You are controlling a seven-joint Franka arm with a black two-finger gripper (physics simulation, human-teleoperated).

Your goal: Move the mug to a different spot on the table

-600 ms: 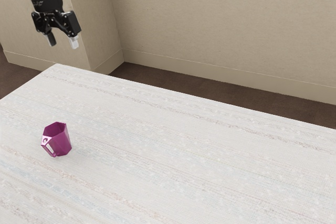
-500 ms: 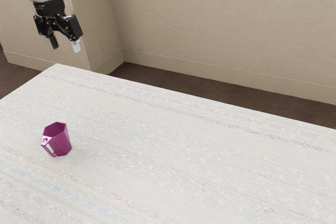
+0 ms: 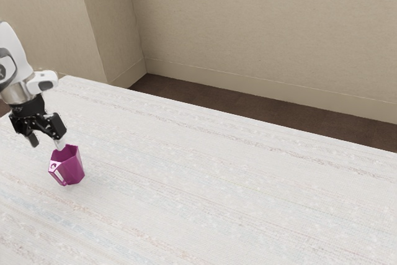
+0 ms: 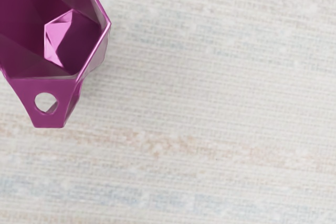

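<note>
Jaws apart, just abv mug (image 3: 67, 164)

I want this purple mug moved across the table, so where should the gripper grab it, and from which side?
Probably the rim wall of the mug, from straight above: one of the fingers inside, one outside. It stands upright with its mouth open, and the flat facets suit the grip. Stay off the handle, a pierced tab.

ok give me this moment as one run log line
phase: pre-grasp | gripper: open, just above mug | mug: upright on table, not held
</note>
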